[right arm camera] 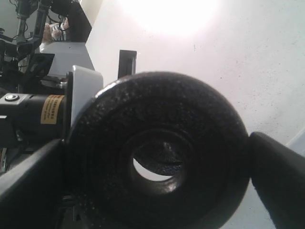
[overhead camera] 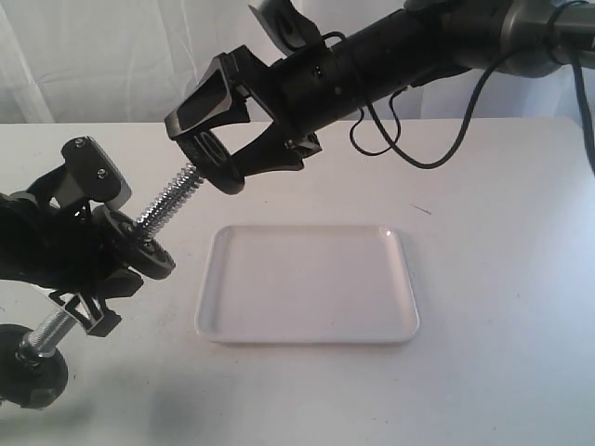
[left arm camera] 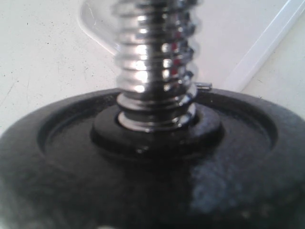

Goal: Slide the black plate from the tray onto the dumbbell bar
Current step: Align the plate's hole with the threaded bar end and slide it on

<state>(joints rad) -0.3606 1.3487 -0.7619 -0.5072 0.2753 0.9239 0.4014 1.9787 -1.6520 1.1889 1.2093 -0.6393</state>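
Observation:
My right gripper (overhead camera: 223,139) is shut on the black plate (overhead camera: 214,150), held in the air above the table, left of the tray. In the right wrist view the plate (right arm camera: 157,143) fills the space between both fingers (right arm camera: 279,179), and something dark shows through its central hole. The dumbbell bar (overhead camera: 172,197) is tilted, its threaded end pointing up at the plate and reaching its edge. My left gripper (overhead camera: 88,269) is shut on the bar below a black disc (overhead camera: 141,246). That disc (left arm camera: 152,181) hides the left jaws in the left wrist view. The white tray (overhead camera: 307,283) holds nothing.
Another black disc (overhead camera: 33,372) sits on the bar's lower end near the table's front left corner. A black cable (overhead camera: 418,153) hangs from the right arm above the table's far side. A white curtain hangs behind the table.

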